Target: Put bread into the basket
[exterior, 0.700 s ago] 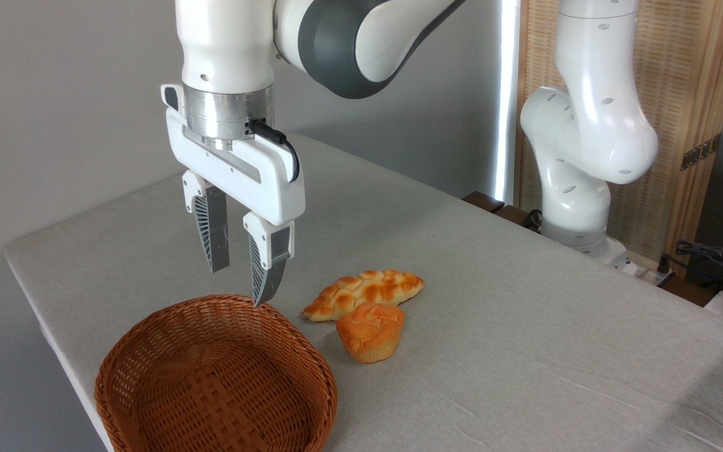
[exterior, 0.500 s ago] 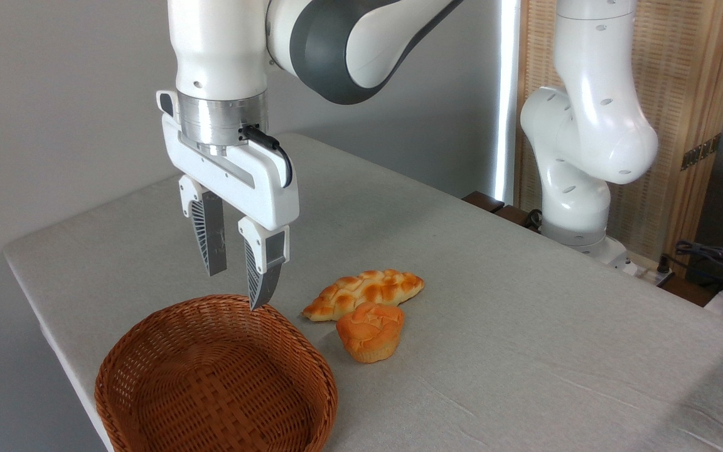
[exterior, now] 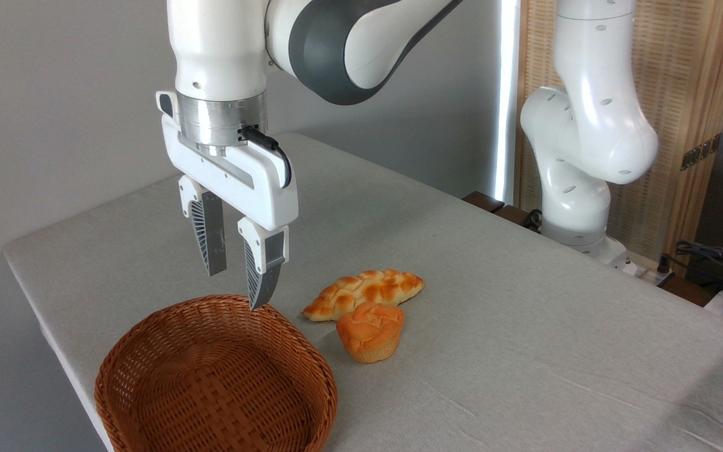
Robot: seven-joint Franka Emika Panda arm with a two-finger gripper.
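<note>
The bread [exterior: 371, 331], a small orange-golden bun with a swirled top, sits on the grey table just right of the basket. The basket [exterior: 148, 364] is round, reddish-brown wicker, with nothing in it, at the table's front left. My gripper [exterior: 236, 290] hangs open above the basket's far rim, left of the bread and apart from it. Nothing is between its fingers.
A longer braided golden loaf [exterior: 363, 292] lies right behind the bun, touching or nearly touching it. The arm's white base [exterior: 578, 207] stands at the table's back right. The table edge [exterior: 48, 333] runs close to the basket's left side. Cables lie at far right.
The gripper shifted slightly left and down over the basket's far rim, then held still. Bread, loaf and basket have not moved.
</note>
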